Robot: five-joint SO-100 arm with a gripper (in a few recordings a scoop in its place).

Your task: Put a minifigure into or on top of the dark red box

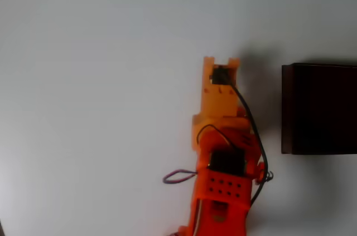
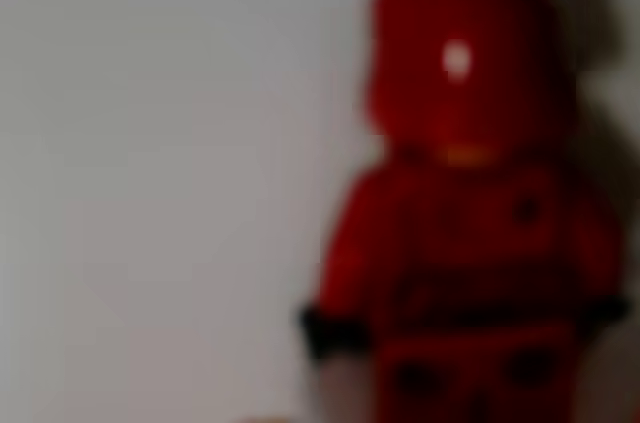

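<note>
Close before the wrist camera, minifigure [image 2: 465,213] looms blurred; grip unclear.

no readable text, labels, brands or numbers in either view. minifigure [image 2: 465,213] in the wrist view is heavily blurred, with dark marks on the torso (could be print, can't resolve it). dark red box [image 1: 319,109] and orange arm [image 1: 223,158] in the overhead view carry no legible markings.

The minifigure [image 2: 465,203], all red with dark hands, appears upright and blurred in the wrist view. The dark red box [image 1: 319,109] sits at the bench's right edge.
</note>
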